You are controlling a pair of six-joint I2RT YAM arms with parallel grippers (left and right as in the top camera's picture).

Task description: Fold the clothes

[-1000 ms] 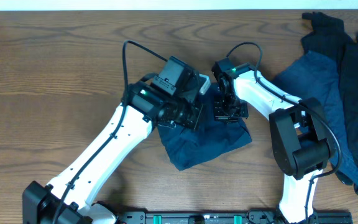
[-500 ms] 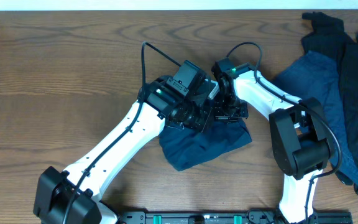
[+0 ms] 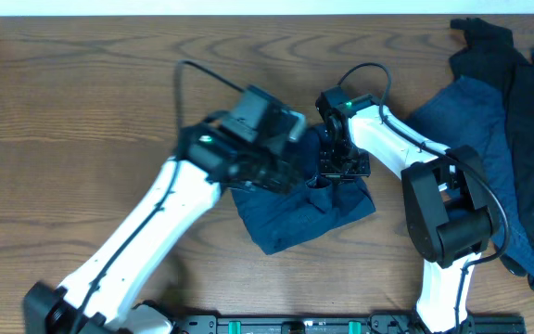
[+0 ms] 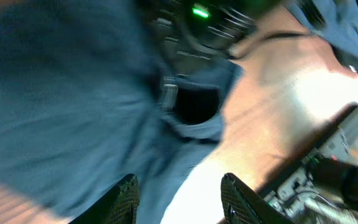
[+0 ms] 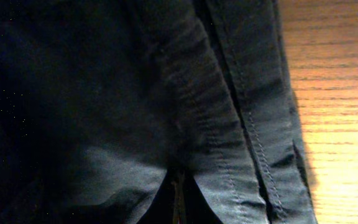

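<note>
- The soft, wrinkled dark navy garment (image 3: 295,221) lay as a compact, roughly square bundle on the brown wood-grain table (image 3: 82,111). By its doubled layers it looked to have had at least one fold made.
- The bundle was not neat. Its upper edge was bunched under the two wrists and one corner stuck out toward the table's near edge, so I judged that squaring or a last fold remained.
- The white-armed left gripper (image 4: 179,198) hovered over the garment's upper left part. Its two black fingers were spread with nothing between them, so it had let go of the cloth.
- The black right gripper (image 3: 341,165) sat on the garment's upper right edge, fully clenched. Its wrist view was filled with dark cloth, a stitched placket and a strip of table, so I could not tell whether any cloth was pinched in the jaws.
- Well to the right of the garment lay a loose heap of mid-blue and navy clothes (image 3: 517,121), spread out and rumpled with no fold in it.
- On balance the task was early: one piece was partly folded and the heap was left to do.
</note>
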